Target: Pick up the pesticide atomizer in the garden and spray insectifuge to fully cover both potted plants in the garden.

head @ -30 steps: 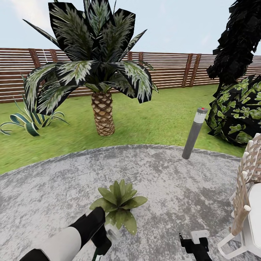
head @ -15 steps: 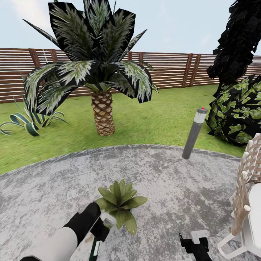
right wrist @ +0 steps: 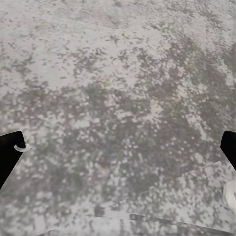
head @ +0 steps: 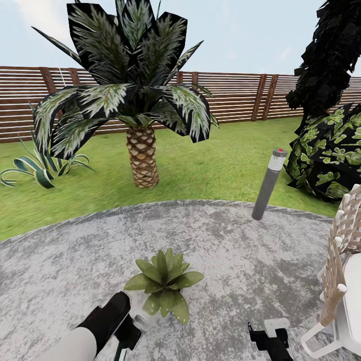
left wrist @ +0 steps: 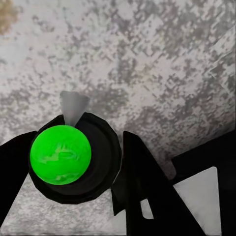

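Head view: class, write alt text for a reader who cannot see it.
A small potted plant sits on a round grey paved patio, with the robot's left arm reaching towards it from below. Behind lie lawn, a large palm, a grey bollard light and a slatted wooden fence.

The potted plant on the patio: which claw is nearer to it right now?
Left. The left claw sits right beside the potted plant, at its near-left edge. The right claw is off to the plant's right, clearly apart.

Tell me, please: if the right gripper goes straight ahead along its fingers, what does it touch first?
Most likely the paved patio. The right wrist view looks along the open right gripper onto bare grey paving, with nothing between the fingertips. How far away the ground is remains unclear.
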